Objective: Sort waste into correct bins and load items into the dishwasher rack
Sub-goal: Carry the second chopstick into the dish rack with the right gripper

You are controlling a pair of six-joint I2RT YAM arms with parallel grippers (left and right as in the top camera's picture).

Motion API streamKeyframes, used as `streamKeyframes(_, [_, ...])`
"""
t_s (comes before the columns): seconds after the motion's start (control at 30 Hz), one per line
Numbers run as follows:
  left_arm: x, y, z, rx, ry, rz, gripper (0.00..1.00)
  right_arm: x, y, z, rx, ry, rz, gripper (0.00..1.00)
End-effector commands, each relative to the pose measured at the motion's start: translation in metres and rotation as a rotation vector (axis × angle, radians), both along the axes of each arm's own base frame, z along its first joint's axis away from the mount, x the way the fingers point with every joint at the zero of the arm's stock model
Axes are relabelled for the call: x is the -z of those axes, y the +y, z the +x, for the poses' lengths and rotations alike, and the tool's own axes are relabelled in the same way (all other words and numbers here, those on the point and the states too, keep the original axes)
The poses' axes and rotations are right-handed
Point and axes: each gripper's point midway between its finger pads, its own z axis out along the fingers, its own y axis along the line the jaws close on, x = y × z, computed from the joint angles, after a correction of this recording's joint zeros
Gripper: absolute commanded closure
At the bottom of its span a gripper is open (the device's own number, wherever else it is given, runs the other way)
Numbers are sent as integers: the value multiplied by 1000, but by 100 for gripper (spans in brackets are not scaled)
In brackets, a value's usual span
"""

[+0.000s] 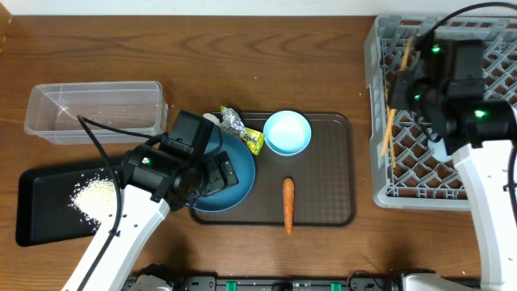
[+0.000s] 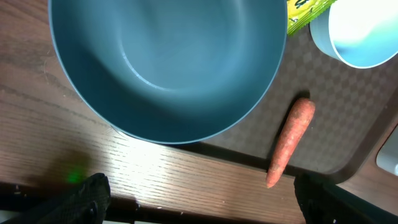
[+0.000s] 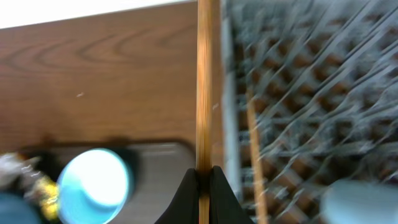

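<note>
1. Up close, the left gripper (image 1: 216,174) hangs over the big bowl (image 1: 241,192). Its fingers (image 2: 87,199) are spread wide and hold nothing.
2. Far left, the tub (image 1: 36,113) sits at the back of the table. Just in front of it lies the black tray (image 1: 40,214), with a heap of rice (image 1: 93,196) in its right half.
3. The big bowl sits at the left end of the brown tray (image 1: 331,178), its rim close to the tray's front edge.
4. Behind the bowl lie the foil (image 1: 230,121) and then the packet (image 1: 253,139), which is just beside the small bowl (image 1: 287,132).
5. The small bowl stands at the tray's back. In front of it lies the carrot (image 1: 287,202), pointing at the front edge and apart from both bowls.
6. At the right is the rack (image 1: 420,196), with a second chopstick (image 1: 390,133) lying inside near its left wall.
7. The right gripper (image 3: 203,177) is above the rack's left side. Its fingers are pinched tight on a chopstick (image 3: 203,81), which runs along the rack's left edge in a blurred wrist view.
</note>
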Motion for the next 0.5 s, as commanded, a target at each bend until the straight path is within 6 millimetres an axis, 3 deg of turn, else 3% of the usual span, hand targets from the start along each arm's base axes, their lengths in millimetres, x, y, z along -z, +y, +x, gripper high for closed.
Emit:
streamKeyframes(0.0, [0,5,1,-19,-3,22,2,11,-16,15,-66,-3,-104,99])
streamKeyframes(0.2, [0,5,1,-19,-2,22,2,32,-42,54,9,-29,-167,96])
streamKeyframes(0.37, [0,5,1,-19,-3,22,2,69,-43,74,9,23,-170,96])
streamKeyframes(0.47, [0,5,1,-19,-3,22,2,88,-42,83,4,48,-161,91])
